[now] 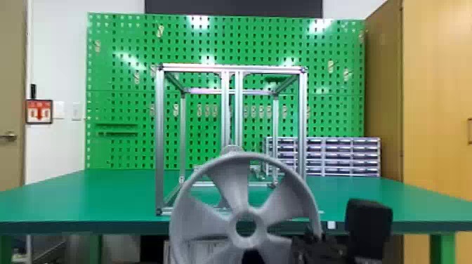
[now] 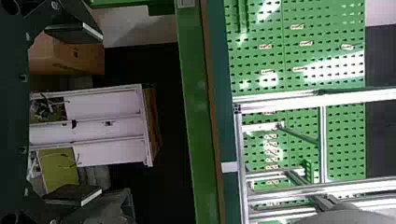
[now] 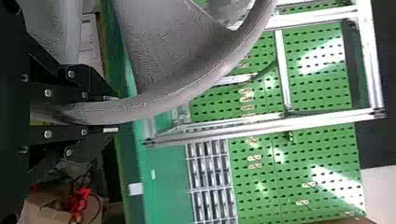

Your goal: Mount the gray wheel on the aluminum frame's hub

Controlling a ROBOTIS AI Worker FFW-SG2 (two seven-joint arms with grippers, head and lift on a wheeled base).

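Pointing forward, the right fingers clamp the gray wheel.

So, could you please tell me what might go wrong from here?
The right pincer grips the gray wheel only at its rim, well away from the center hole, so the wheel could twist when pushed on. The left pincer is open and empty, so it offers no second support. In the head view the wheel also covers the lower middle of the aluminum frame, so lining up may be hard.
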